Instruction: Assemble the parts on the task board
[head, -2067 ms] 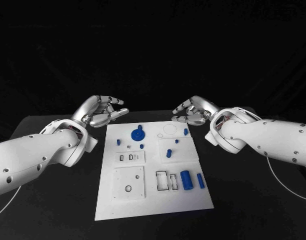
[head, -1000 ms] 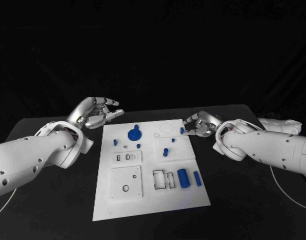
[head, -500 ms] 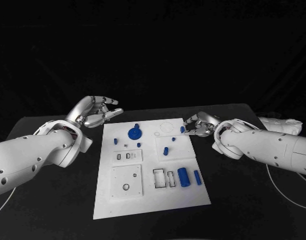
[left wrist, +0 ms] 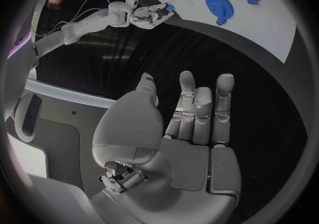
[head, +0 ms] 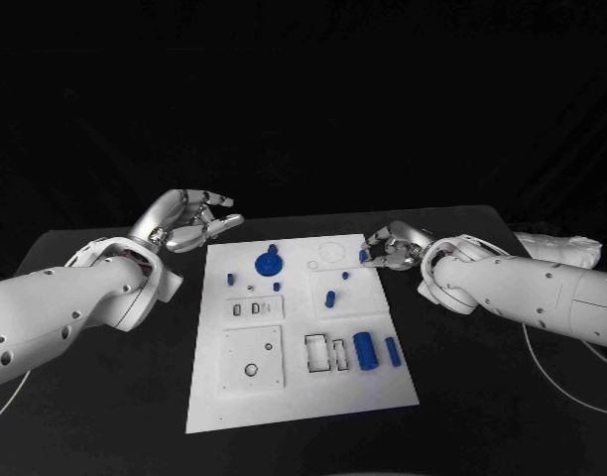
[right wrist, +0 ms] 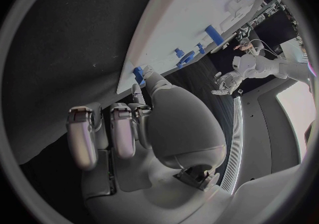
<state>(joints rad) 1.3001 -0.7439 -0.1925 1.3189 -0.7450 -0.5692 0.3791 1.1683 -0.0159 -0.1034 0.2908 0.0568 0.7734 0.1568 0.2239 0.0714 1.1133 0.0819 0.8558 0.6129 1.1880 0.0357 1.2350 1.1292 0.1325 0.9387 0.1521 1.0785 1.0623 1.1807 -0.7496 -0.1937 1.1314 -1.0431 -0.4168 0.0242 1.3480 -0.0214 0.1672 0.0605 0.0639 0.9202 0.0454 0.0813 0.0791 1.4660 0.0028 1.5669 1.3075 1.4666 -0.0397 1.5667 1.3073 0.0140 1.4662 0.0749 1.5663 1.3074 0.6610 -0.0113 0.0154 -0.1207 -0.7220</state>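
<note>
While task board (head: pixel 298 397) lies on black table (head: pixel 103 397) | left hand (head: pixel 189 222) fingers released | right hand (head: pixel 390 248) about to pinch blue part (head: pixel 362 256)

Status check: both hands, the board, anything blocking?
Left hand open, off the board's far left corner. Right hand at the board far right edge, about to pinch a small blue part. Nothing blocking.

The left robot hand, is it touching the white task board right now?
Apart. In the head view the left robot hand hangs open beside the task board, with black table between them; the left wrist view shows the same gap.
</note>
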